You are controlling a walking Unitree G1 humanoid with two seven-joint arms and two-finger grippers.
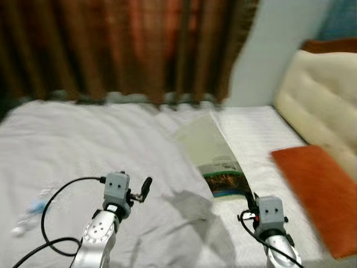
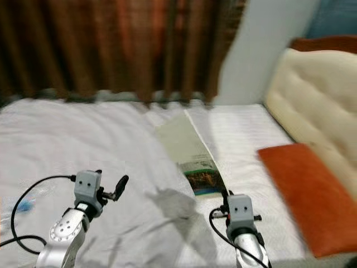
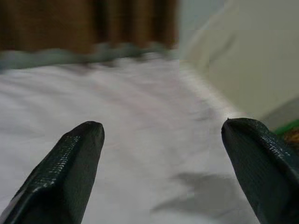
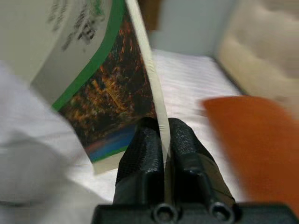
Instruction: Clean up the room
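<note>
The right gripper [image 4: 163, 140] had its two black fingers [image 4: 138, 154] pinched tight on the lower edge of a book [image 1: 215, 159] — a thin one with a pale cover, dark print and a green-bordered photo at its near end. The book was lifted above the bed [image 1: 83, 145], its near end in the gripper and its far end reaching toward the curtain [image 1: 111, 44]; its shadow [image 1: 192, 209] lay on the white sheet just left of the book. In the right wrist view the book's spine stood edge-on between the closed fingers, the photo cover turned to one side. The left gripper [image 3: 161, 135] hovered over the sheet to the left of the book, well apart from it, its fingers spread wide with nothing between them — only wrinkled white bedding ahead. A black cable [image 1: 50, 215] looped from the left arm across the sheet. To the right of the book an orange cushion [image 1: 321, 192] lay on the bed, and beyond that stood a cream padded headboard [image 1: 321, 106]. A small blurred object with a blue part [image 1: 33, 212] lay on the sheet far left of the book; what it was could not be told. The brown curtain hung behind the bed, with a pale wall [image 1: 273, 50] beside it.
</note>
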